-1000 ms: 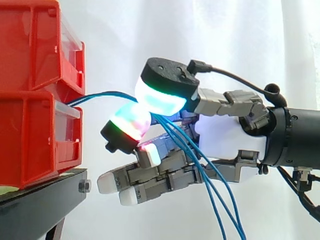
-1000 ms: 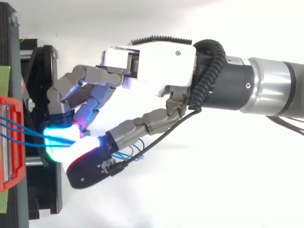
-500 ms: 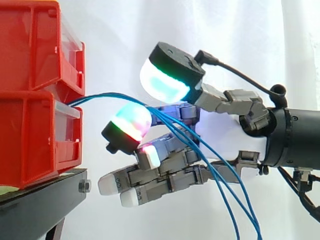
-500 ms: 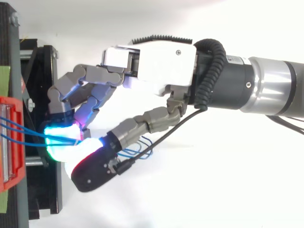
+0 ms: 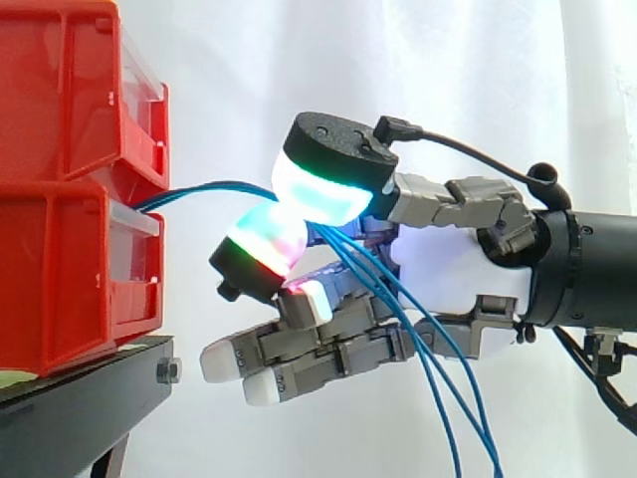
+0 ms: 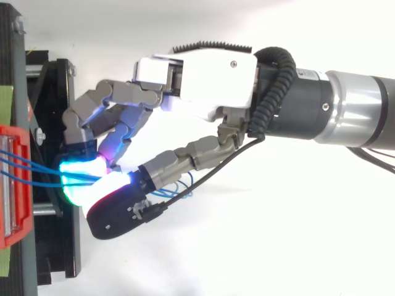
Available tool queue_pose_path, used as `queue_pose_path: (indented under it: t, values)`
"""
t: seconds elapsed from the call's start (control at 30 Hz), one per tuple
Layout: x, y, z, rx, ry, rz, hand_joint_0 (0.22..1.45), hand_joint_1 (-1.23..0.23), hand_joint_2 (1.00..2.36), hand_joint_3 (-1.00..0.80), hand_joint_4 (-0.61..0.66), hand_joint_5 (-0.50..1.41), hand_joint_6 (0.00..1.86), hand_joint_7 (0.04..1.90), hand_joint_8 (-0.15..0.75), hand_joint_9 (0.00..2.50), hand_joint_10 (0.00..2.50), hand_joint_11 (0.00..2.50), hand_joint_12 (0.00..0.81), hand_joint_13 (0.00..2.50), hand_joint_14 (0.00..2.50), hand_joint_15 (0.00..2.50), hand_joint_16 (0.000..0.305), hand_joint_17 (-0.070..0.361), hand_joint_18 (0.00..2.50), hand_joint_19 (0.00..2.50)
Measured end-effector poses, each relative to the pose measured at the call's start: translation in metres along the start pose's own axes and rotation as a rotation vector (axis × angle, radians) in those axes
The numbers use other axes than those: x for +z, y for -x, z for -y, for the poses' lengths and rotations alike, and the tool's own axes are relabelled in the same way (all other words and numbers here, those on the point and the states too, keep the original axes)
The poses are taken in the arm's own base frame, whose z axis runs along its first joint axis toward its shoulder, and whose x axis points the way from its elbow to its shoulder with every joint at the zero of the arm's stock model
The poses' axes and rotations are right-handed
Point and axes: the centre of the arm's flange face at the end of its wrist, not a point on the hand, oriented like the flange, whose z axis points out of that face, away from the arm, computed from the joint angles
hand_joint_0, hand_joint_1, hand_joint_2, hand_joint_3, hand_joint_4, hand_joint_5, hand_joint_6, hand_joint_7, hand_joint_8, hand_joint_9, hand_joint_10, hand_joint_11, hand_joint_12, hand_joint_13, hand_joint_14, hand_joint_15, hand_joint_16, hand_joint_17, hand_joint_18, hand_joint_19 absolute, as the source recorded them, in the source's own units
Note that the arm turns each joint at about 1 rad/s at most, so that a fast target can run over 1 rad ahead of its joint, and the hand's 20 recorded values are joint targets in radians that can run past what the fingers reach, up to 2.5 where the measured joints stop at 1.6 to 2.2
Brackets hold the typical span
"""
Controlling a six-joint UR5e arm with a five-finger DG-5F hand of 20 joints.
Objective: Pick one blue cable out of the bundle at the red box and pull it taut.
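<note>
**Fingers**: one pad, glowing green and red, is raised to meet the thumb. The thumb's broad cyan-green pad sits just above it and to the right. The two pads press together, closed on the blue cables that pass between them. More than one strand lies in the pinch; I cannot tell how many. The remaining fingers sit lower, nearly straight, with white tips pointing left. They hold nothing and are apart from the stand.

**Hand**: the white palm is held level, to the right of the bins and not touching them. From above, the hand reaches left, with the lit pads just right of the bin front.

**Blue cables**: they come out at the top front of the lower red bin. They run right in a shallow upward bow to the pinch and are not drawn straight. Past the pinch, three strands drop across the palm toward the lower right and leave the view at the bottom edge. From above, small loose loops show beside the thumb.

**Lower red bin**: it stands on the black stand, at the left.

**Upper red bin**: it is stacked directly on the lower one.

**Arm**: it is black and enters from the right edge.

**White curtain**: it hangs on the far side, behind everything.
</note>
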Motion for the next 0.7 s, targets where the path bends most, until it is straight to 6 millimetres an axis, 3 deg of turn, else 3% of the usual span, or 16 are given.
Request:
queue_pose_path:
  t: [0.1,0.2,0.3,0.43,0.57,0.7]
  values:
    - [-0.001,0.003,-0.004,-0.003,-0.003,0.003,0.72,-0.89,1.00,-0.50,0.07,-0.15,0.92,1.01,0.383,1.03,0.01,1.01,0.441,0.58,0.01,0.25,0.056,0.125,0.53,0.22]
    - [-0.003,0.007,-0.010,-0.013,-0.008,0.005,0.70,-0.90,1.00,-0.50,0.11,-0.15,0.91,0.94,0.380,1.01,0.01,1.00,0.441,0.58,0.01,0.24,0.056,0.126,0.53,0.21]
    - [-0.005,0.010,-0.015,-0.027,-0.018,0.006,0.57,-0.89,1.00,-0.50,0.17,-0.15,0.90,0.96,0.387,1.01,0.01,1.00,0.449,0.56,0.01,0.24,0.057,0.128,0.50,0.24]
    - [-0.007,0.012,-0.018,-0.040,-0.037,0.004,0.49,-0.73,1.00,-0.50,0.17,-0.13,0.90,0.95,0.417,1.04,0.01,0.98,0.475,0.56,0.01,0.25,0.062,0.139,0.50,0.26]
    - [-0.008,0.012,-0.017,-0.044,-0.046,0.002,0.54,-0.59,1.00,-0.50,0.15,-0.12,0.88,1.01,0.402,1.08,0.01,0.96,0.458,0.56,0.01,0.25,0.058,0.130,0.47,0.28]
    - [-0.008,0.012,-0.017,-0.045,-0.047,0.002,0.59,-0.64,1.00,-0.44,0.14,-0.12,0.89,1.08,0.401,1.09,0.02,0.97,0.446,0.57,0.01,0.26,0.055,0.123,0.48,0.28]
